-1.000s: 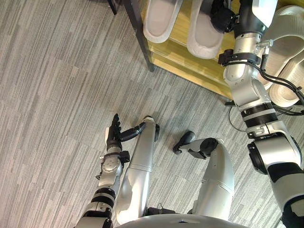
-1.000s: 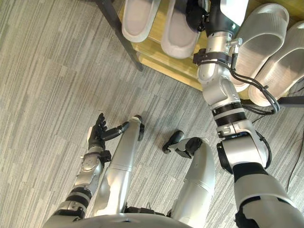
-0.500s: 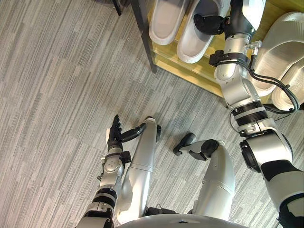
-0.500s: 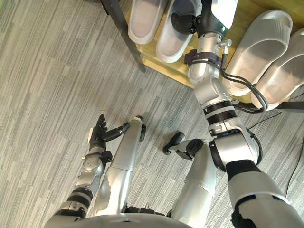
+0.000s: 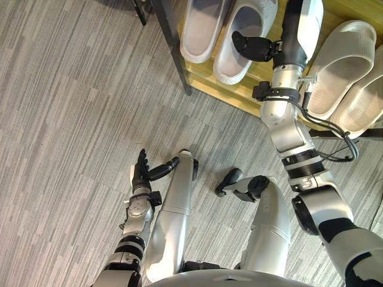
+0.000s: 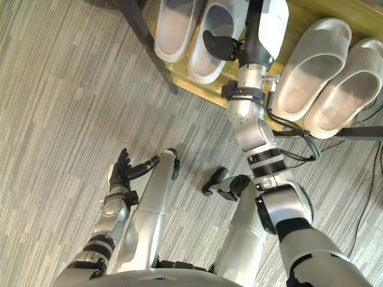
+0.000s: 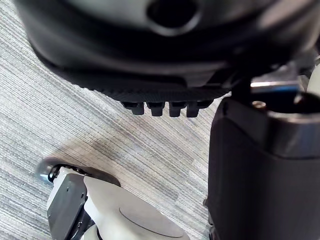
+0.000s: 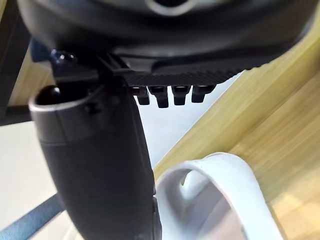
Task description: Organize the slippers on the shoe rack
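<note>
Over the shoe rack [image 5: 242,89], my right robot hand [image 5: 254,46] hangs unclasped above 1 slipper [image 5: 230,69]: light, pliable, I judge; take its strap [image 8: 215,165].

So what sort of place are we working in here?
Likely an indoor entryway or changing spot, though I can't be sure: grey striped carpet on the floor, a low wooden shoe rack with a dark frame, and pale slippers set on it in pairs.
</note>
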